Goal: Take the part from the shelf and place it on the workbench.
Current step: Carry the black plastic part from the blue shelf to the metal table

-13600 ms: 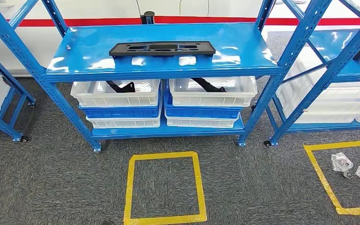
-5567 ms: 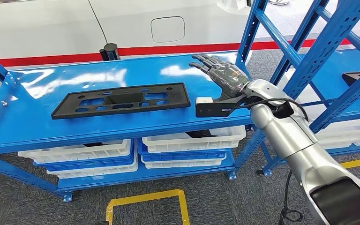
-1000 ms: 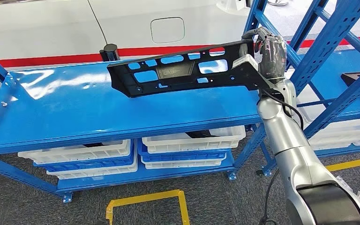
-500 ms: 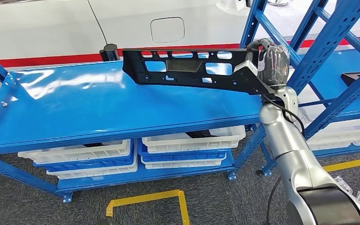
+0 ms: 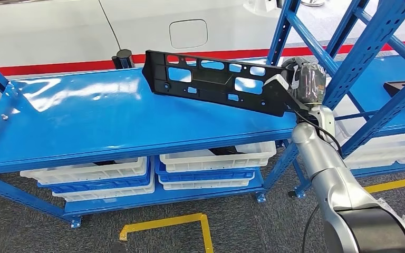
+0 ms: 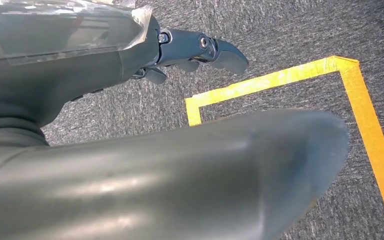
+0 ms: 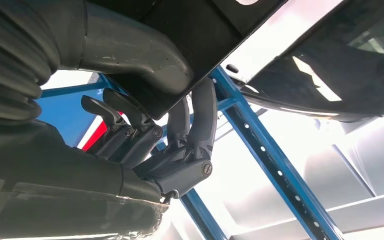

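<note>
The left robot hand [image 6: 200, 50] is hanging low over the carpet, fingers open and empty. The part [image 5: 216, 81] is riding clear above the shelf [image 5: 111, 121], its long axis running along the shelf, free end tilted up at the left. The right robot hand [image 5: 303, 79] is clamping its right end, beside the blue upright [image 5: 348, 58]; open room is lying toward the robot.

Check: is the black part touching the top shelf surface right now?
Apart. In the head view the black part hangs tilted in the right hand, with bare blue top shelf surface showing beneath its lower edge.
</note>
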### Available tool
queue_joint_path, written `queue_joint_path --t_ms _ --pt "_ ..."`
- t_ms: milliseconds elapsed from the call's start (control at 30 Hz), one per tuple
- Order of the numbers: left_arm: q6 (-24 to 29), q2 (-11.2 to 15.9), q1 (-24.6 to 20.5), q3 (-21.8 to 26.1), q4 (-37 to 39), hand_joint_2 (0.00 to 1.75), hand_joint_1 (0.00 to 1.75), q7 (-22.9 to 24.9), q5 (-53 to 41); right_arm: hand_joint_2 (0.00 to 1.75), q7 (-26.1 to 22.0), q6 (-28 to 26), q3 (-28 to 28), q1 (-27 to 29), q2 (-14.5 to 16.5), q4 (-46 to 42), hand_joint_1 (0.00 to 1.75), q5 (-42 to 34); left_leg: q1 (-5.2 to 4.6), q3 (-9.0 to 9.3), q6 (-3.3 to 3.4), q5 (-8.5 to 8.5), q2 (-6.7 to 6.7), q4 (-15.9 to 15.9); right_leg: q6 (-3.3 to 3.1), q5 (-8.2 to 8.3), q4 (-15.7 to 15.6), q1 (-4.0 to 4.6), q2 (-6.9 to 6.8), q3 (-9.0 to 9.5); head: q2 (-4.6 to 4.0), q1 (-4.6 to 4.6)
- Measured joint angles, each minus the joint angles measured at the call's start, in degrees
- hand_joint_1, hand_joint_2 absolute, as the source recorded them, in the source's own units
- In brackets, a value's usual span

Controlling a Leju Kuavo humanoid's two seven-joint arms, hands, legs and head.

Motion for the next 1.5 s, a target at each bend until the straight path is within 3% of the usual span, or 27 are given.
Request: queue_joint_path --t_ms 333,533,833,1233,1500 --pt "-0.33 0.00 -0.08 -0.72 0.00 0.00 0.00 0.54 -0.67 1.75 0.48 -2.15 -0.93 -0.92 -0.07 6.60 1.75 2.97 0.00 0.00 0.00 -0.01 0.01 0.00 0.00 0.00 0.00 0.00 0.00 0.01 0.00 0.00" --pt "-0.33 0.00 -0.10 -0.98 0.00 0.00 0.00 0.61 -0.56 1.75 0.25 0.60 -0.92 -1.14 0.49 9.12 1.75 5.27 0.00 0.00 -0.01 -0.03 0.01 0.00 0.00 0.00 0.00 0.00 0.00 0.00 0.00 0.01" --pt "-0.33 0.00 -0.10 -1.15 0.00 0.00 0.00 1.03 -0.39 1.75 -4.27 -4.62 -0.62 -1.26 2.20 8.04 1.75 9.11 0.02 0.00 -0.03 -0.02 0.02 0.00 0.00 0.00 0.01 0.00 0.01 0.01 0.00 0.00" --pt "-0.71 -0.04 -0.14 -1.61 0.00 0.00 0.00 1.49 -0.51 1.75 4.20 -8.05 6.50 0.74 4.66 1.62 1.75 29.56 0.02 0.03 -0.03 -0.02 0.04 -0.01 0.00 0.00 0.01 0.01 0.02 0.01 0.00 0.00" --pt "-0.83 -0.08 -0.13 -2.08 0.00 0.00 0.00 2.08 -1.02 1.75 8.35 -8.13 5.96 0.08 3.01 -8.91 1.75 37.43 -0.01 -0.01 -0.02 -0.01 -0.06 0.01 0.00 0.00 0.00 -0.01 -0.02 0.00 0.00 0.01"
